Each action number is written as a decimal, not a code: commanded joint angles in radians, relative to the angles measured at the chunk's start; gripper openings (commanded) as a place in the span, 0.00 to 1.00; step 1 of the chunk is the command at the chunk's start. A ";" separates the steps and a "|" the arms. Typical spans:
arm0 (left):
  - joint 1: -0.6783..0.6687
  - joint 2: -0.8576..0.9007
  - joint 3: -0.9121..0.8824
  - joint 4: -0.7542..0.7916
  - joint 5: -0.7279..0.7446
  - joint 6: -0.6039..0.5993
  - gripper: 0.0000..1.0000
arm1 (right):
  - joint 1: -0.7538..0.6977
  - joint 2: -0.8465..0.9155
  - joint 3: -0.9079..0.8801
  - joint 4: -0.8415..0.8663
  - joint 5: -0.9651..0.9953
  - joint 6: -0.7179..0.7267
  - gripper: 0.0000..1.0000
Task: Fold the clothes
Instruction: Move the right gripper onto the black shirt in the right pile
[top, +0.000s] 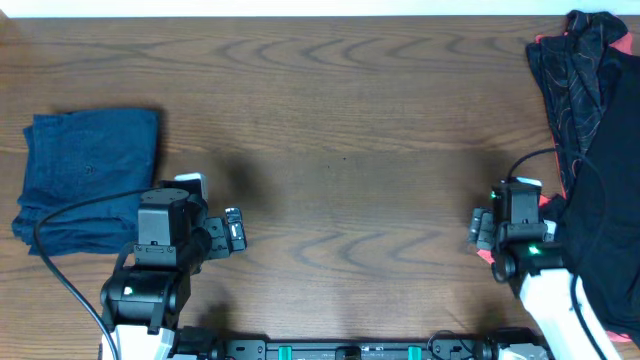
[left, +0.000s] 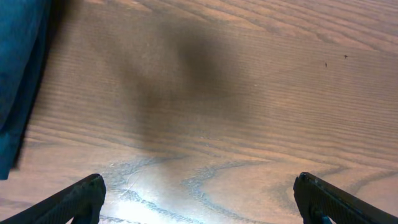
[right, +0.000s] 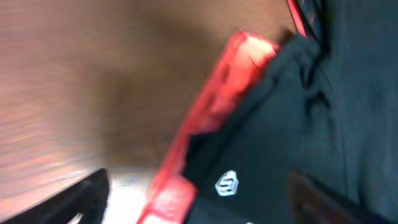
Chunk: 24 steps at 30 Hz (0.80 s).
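Right gripper (right: 199, 196), jaws wide, over the coral-red hem (right: 208, 118) of the clothes (right: 311, 124) heaped at my right; blur hides whether it touches. Left gripper (left: 199, 199) wide, empty, over the table (left: 249, 93). I should pinch one hem layer only, then draw it clear.

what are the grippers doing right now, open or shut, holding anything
Left gripper: open, empty, over the table.
Right gripper: open over the black and red clothes, not gripping them.

Left fingers (left: 68, 202) spread wide, aimed downward; right fingers (right: 84, 196) also parted, aimed downward, slightly blurred.
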 joint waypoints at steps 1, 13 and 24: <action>0.008 0.000 0.022 -0.004 0.016 -0.004 0.98 | -0.031 0.066 0.015 0.000 0.068 0.072 0.83; 0.008 0.000 0.022 -0.011 0.016 -0.004 0.98 | -0.108 0.143 0.015 -0.015 0.065 0.114 0.74; 0.008 0.000 0.022 -0.015 0.016 -0.004 0.98 | -0.113 0.143 0.013 -0.015 -0.006 0.114 0.68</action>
